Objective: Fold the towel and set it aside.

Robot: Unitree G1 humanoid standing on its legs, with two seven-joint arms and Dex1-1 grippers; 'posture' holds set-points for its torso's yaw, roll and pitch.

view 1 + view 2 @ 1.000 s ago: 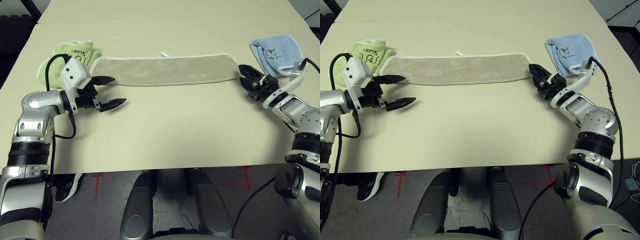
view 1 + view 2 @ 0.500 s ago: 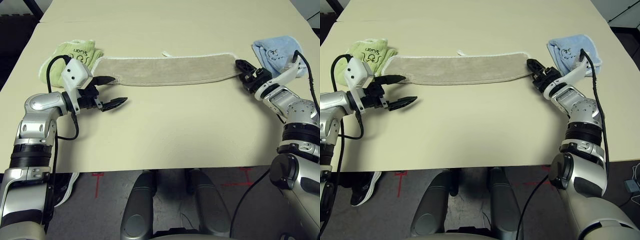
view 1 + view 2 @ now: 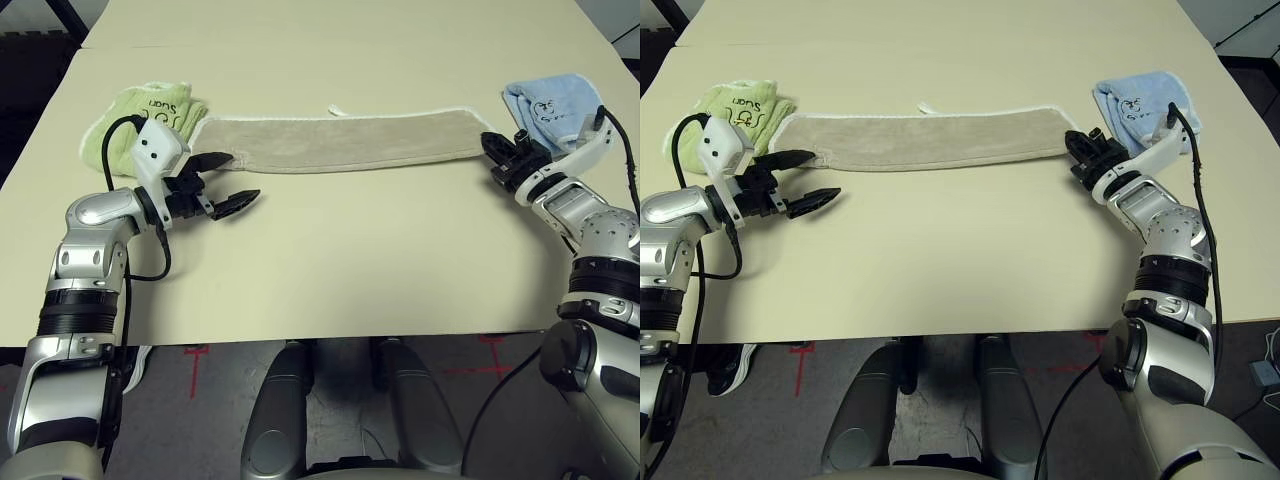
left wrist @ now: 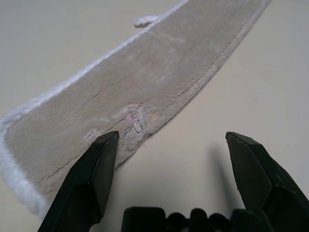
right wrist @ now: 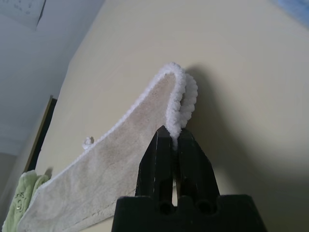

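Beige towel (image 3: 340,142) with white edge trim lies folded into a long narrow strip, running left to right across the far half of the table (image 3: 330,260). A green towel (image 3: 140,112) sits at its left end, a blue towel (image 3: 550,105) beyond its right end. Right wrist view shows the right gripper (image 5: 171,140) pinched closed on the towel's trimmed right edge, which lifts off the table. Left wrist view shows faint stitching near the left end. Left gripper (image 3: 222,180) hovers wide open just near of the left end, forearm angled inward.
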